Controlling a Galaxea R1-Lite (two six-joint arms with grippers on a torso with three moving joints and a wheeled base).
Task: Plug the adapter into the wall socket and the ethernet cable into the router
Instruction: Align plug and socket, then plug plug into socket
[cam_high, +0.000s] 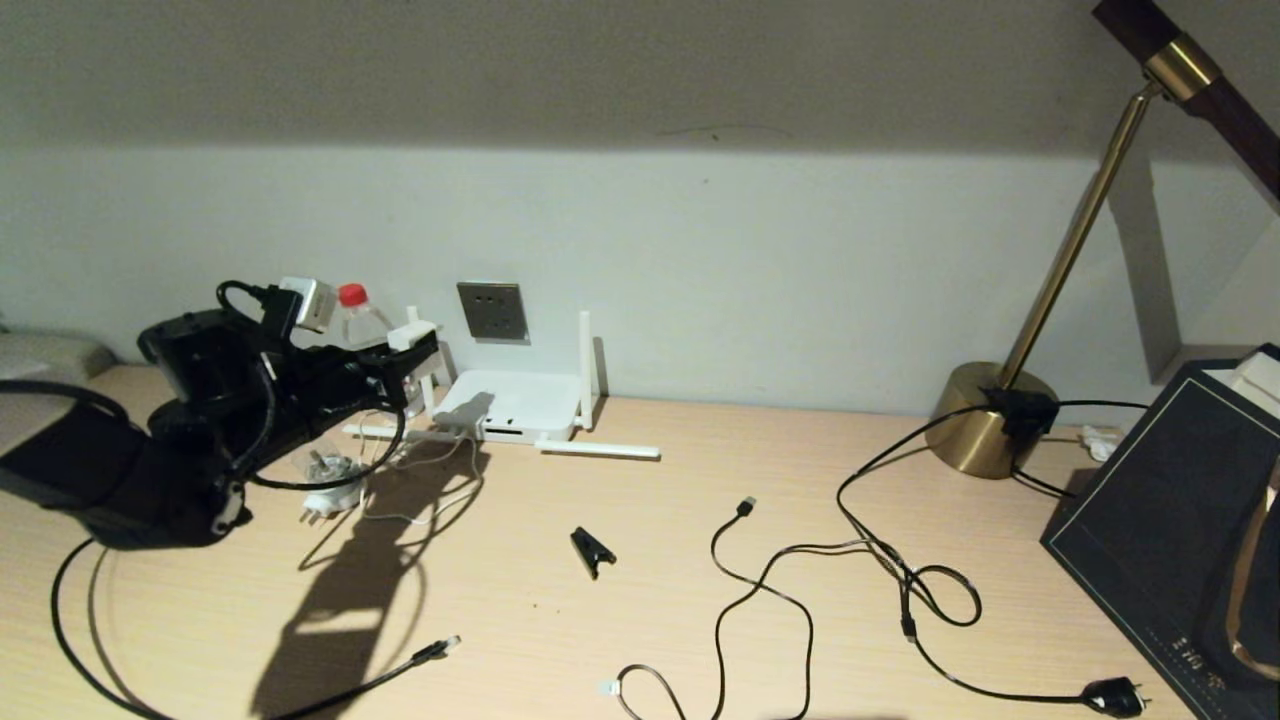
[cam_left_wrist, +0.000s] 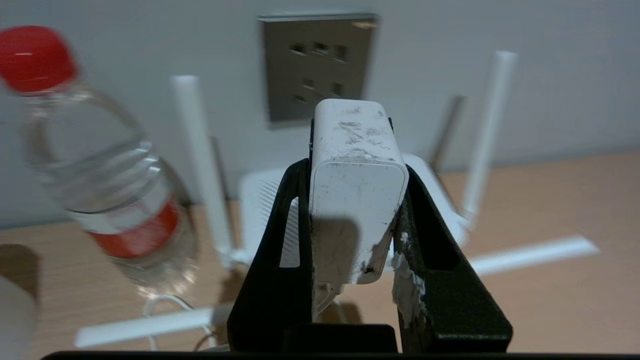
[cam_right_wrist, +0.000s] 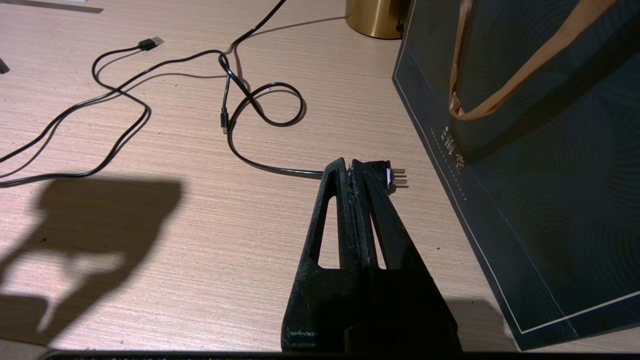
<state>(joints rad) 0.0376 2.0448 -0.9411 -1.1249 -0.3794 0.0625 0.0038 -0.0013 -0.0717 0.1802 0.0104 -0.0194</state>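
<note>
Your left hand (cam_left_wrist: 355, 210) is clamped on the adapter (cam_left_wrist: 355, 185), one finger on each side, held up off the table (cam_high: 600, 620) in front of the wall socket (cam_left_wrist: 320, 65) but not touching it. From the head camera the adapter (cam_high: 412, 335) sits left of the wall socket (cam_high: 492, 311) and slightly lower. Its thin white cord trails down toward the table.

The router (cam_high: 515, 405) lies flat against the wall just below the socket, two antennas upright, two lying flat on the table. A clear water bottle (cam_left_wrist: 95, 160) with a red cap stands left of the router.

The ethernet cable (cam_high: 430, 652) lies loose on the near-left table, clear plug tip pointing right, well apart from the router.

Your right hand (cam_right_wrist: 357, 172) hangs low over the table at far right, fingers pressed fully together and gripping nothing, beside a dark gift bag (cam_right_wrist: 525, 150). A black lamp plug (cam_right_wrist: 392, 176) lies just past its tip. A brass lamp base (cam_high: 990, 420) stands at the back right.
</note>
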